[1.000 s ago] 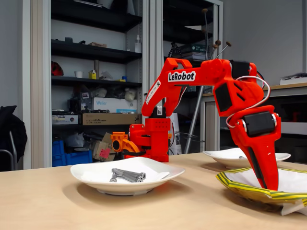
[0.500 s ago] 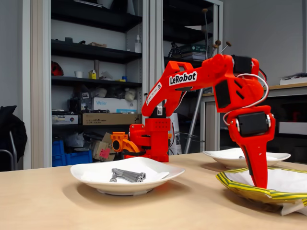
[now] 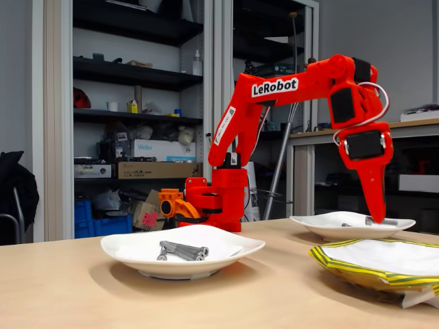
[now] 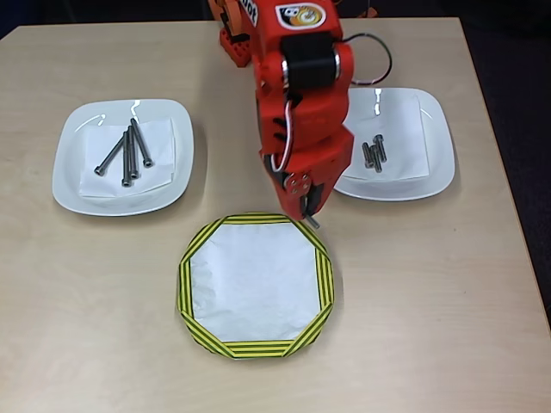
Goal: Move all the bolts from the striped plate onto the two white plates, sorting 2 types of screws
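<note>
As the claw hangs over the table: you look to be on the last carry; the striped plate [image 4: 258,218] has nothing left inside it in the overhead view.
Claw: the gripper [image 4: 308,206] sits above the top right edge of the striped plate; its two fingers look pinched together on one small bolt [image 4: 312,220], whose grey end pokes out below the tips.
Long bolts [image 4: 129,155]: four lie together on the left white plate [image 4: 69,185] in the overhead view.
Short bolts [image 4: 373,153]: three lie close together on the right white plate [image 4: 435,172].
Where to go: I think the small bolt belongs with the short ones; swing the claw over to the right white plate.
How to do it well: hold the pinch tight while you move; go slow; get low over the middle of the plate before you let go, so the bolt does not bounce or roll off onto the table [image 4: 448,301].
</note>
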Available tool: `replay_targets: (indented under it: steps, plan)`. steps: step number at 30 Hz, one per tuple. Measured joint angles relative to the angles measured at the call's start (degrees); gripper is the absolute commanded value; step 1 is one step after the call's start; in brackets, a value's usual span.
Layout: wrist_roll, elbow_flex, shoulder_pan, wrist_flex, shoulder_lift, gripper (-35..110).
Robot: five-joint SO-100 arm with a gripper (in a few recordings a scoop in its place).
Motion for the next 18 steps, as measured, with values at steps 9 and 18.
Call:
replay_targets:
  steps: [9, 18]
  plan:
    - [24.8, 28.1, -15.5, -5.1, 22.9, 0]
    - [41.0, 48.0, -22.1, -13.5, 36.1, 14]
